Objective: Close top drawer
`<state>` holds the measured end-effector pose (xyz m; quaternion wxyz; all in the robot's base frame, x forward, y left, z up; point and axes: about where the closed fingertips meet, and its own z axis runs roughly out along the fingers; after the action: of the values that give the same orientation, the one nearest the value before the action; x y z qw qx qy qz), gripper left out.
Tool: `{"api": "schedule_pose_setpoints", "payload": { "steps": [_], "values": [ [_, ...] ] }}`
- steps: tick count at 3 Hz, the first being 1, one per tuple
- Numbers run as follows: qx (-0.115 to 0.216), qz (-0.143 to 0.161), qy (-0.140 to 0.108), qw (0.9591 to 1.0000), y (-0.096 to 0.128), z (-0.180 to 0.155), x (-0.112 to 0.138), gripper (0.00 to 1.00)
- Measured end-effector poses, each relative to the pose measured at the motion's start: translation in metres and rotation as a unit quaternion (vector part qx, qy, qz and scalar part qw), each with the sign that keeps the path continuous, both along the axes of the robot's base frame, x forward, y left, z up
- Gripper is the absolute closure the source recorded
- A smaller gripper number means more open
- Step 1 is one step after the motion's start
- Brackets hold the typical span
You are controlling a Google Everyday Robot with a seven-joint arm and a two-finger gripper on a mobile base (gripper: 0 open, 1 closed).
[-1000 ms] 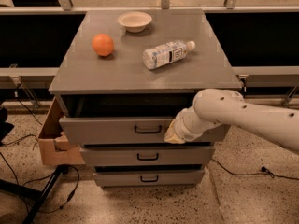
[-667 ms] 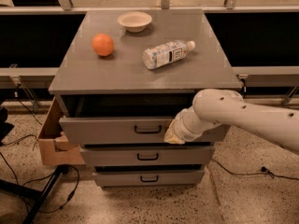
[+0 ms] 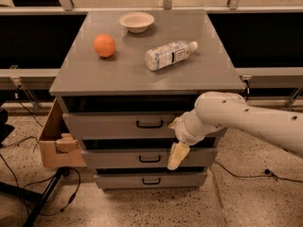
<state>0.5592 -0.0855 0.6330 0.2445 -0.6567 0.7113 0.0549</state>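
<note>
Jaws spread | just right of handle (image 3: 149,124) | before top drawer (image 3: 113,126) front | drawer slightly out

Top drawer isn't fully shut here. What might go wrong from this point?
1. With its lower jaw reaching down toward the middle drawer, the gripper hangs in front of the top drawer, which sticks out a little; a push from there might also hit the wrong front.
2. The arm sits right of the handle, so an off-centre push might skew the drawer.
3. The bottle lies on its side on the cabinet top; a hard jolt may roll it.
</note>
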Motion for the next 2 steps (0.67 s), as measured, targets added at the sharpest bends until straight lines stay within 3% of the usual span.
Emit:
{"api": "schedule_pose_setpoints", "payload": {
  "steps": [1, 2],
  "values": [
    [0.0, 0.0, 0.0, 1.0, 0.0, 0.0, -0.001, 0.18],
    [-0.015, 0.012, 0.003, 0.9998, 0.004, 0.002, -0.017, 0.42]
  ]
}}
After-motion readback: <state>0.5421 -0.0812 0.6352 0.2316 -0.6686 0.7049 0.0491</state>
